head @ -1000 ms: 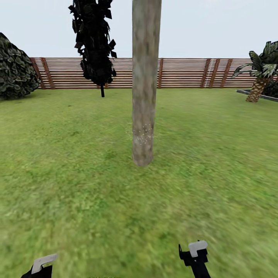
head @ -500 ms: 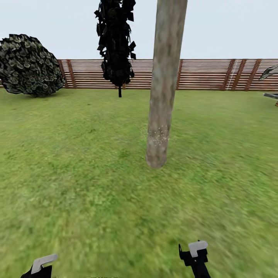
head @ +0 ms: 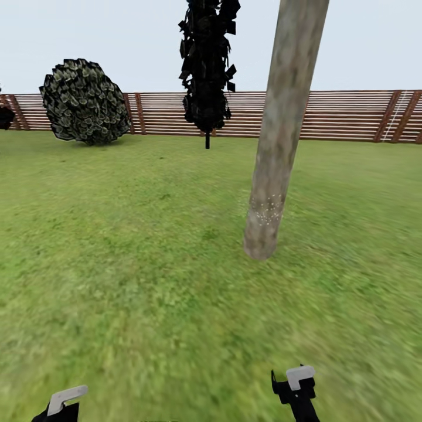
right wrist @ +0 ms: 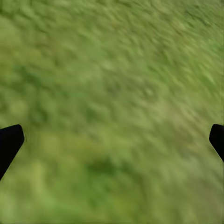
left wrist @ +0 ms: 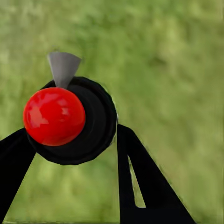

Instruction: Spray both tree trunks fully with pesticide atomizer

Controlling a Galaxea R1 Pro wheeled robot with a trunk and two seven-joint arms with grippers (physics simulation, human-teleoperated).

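Setting: outdoor garden, simulator render. Ground is a continuous green lawn [head: 135, 281] running back to a brown horizontal-slat wooden fence [head: 346, 114] under a pale, flat sky. Plants confirm it: one thick, bare, mottled grey-brown tree trunk [head: 280, 138] rising from the grass, a narrow near-black cypress [head: 207, 64] and a rounded leafy bush [head: 85, 101] standing near the fence.
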